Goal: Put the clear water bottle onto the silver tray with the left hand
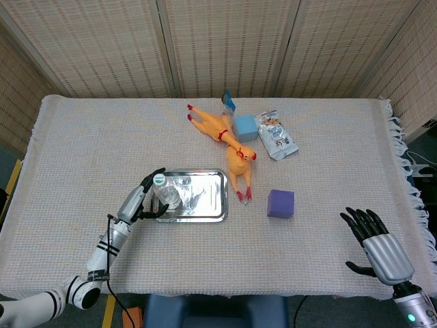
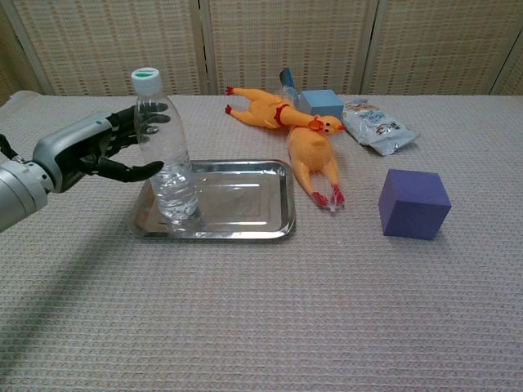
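The clear water bottle [image 1: 166, 195] [image 2: 167, 155] with a green cap stands upright on the left end of the silver tray [image 1: 205, 198] [image 2: 245, 196]. My left hand [image 1: 136, 201] [image 2: 82, 151] is just left of the bottle, its fingers spread and curved toward it; a small gap shows at the thumb tip, and the hand holds nothing. At the table's near right corner, far from the tray, my right hand [image 1: 379, 242] hovers with fingers apart and empty; only the head view shows it.
Two yellow rubber chickens [image 1: 239, 167] [image 2: 315, 155] lie right of and behind the tray. A blue box [image 1: 244, 127] [image 2: 320, 102] and a snack bag [image 1: 276, 135] [image 2: 376, 122] sit further back. A purple cube [image 1: 280, 203] [image 2: 414, 204] is right of the tray.
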Controlling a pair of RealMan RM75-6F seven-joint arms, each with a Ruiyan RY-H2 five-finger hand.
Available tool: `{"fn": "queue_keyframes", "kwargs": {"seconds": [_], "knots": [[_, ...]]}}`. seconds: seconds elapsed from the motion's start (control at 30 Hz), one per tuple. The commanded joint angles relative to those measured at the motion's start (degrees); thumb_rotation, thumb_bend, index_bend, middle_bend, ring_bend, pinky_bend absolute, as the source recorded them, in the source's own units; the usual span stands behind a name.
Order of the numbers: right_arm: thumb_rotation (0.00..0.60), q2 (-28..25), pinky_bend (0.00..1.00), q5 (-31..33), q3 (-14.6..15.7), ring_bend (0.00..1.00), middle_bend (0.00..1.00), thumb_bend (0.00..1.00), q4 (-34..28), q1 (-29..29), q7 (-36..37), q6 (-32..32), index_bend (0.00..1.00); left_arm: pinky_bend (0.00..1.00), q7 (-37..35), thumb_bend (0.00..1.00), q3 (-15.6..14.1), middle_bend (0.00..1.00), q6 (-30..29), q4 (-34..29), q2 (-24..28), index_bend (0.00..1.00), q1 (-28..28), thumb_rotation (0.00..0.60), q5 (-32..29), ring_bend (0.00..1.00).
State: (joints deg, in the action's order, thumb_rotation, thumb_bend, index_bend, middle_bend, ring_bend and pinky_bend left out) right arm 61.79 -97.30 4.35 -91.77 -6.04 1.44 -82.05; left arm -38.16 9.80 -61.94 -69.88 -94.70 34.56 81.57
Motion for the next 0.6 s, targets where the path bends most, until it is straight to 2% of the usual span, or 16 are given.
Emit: {"fn": "queue_keyframes", "kwargs": {"seconds": [0.03,0.3,0.43,0.5,0.6], "knots": [[0.600,-0.2,0.00,-0.1,0.1,0.00,0.00,0.00,0.0,0.1,0.2,-0.2,0.00,0.00,2.2,0.34,-1.7,0.00,-2.0,0.5,2.0,0.00,-1.4,0.600,1.5,0.00],[0.600,-0.2,0.00,0.1,-0.1,0.00,0.00,0.00,-0.1,0.4,-0.6,-0.8,0.00,0.00,12.7,0.34,-7.9,0.00,-13.5,2.7,10.8,0.00,-10.3,0.600,5.9,0.00],[0.600,1.0,0.00,1.1,-1.0,0.00,0.00,0.00,-0.1,1.1,-3.3,-1.9,0.00,0.00,21.4,0.34,-13.1,0.00,-18.5,-2.6,18.2,0.00,-16.1,0.600,8.6,0.00],[0.600,1.6,0.00,1.3,-1.1,0.00,0.00,0.00,-0.3,1.3,-4.2,-2.0,0.00,0.00,25.3,0.35,-13.8,0.00,-21.2,-5.2,19.6,0.00,-18.3,0.600,8.9,0.00],[0.600,1.8,0.00,0.8,-0.8,0.00,0.00,0.00,-0.3,1.2,-4.6,-1.6,0.00,0.00,28.0,0.35,-13.7,0.00,-21.4,-8.0,20.9,0.00,-18.7,0.600,9.0,0.00]]}}
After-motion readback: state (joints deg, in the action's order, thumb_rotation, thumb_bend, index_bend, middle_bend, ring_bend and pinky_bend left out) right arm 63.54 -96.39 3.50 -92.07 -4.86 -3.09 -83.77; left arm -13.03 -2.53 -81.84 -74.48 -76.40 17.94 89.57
